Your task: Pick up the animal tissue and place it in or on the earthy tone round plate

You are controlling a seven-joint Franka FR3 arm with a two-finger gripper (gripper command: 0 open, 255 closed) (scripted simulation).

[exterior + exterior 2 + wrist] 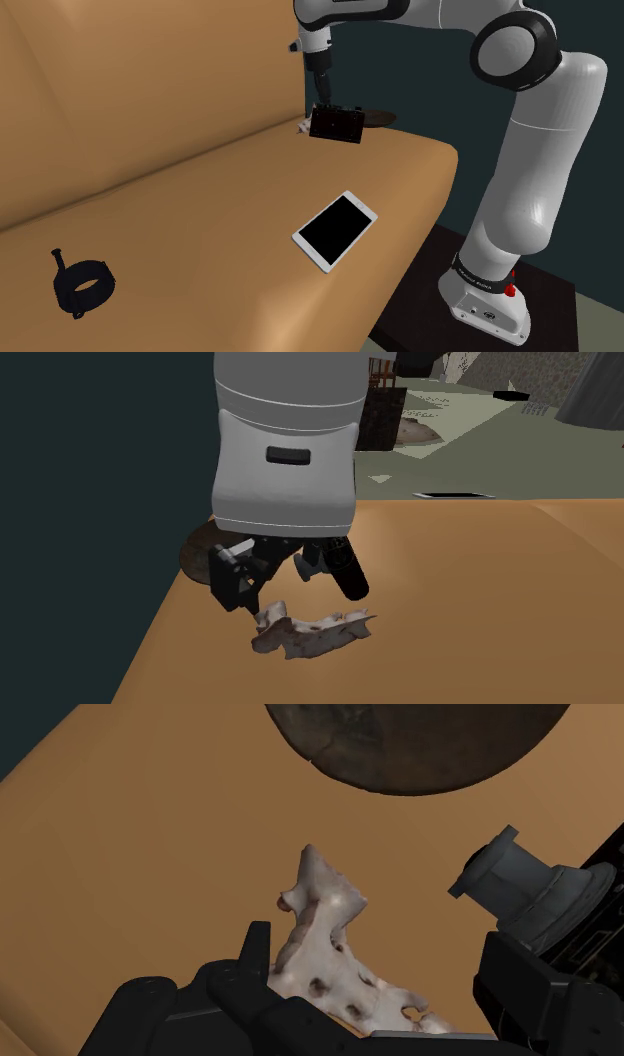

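Spread below, the tan sofa seat [200,200] is seen, with the dark round plate [410,744] set near its edge. The gripper [293,595] is held wide open, nothing clasped, and the pale bony tissue [320,934] is lying between its 2 fingers.

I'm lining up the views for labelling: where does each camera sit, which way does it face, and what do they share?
Shoulder view: beside the stand, looking down across the tan sofa seat; arm and hand show.
Second exterior view: close over the seat, facing the hand; white arm link shows.
Wrist view: on the hand, looking down at the pale bone; fingers show.
All share bone and dark plate.
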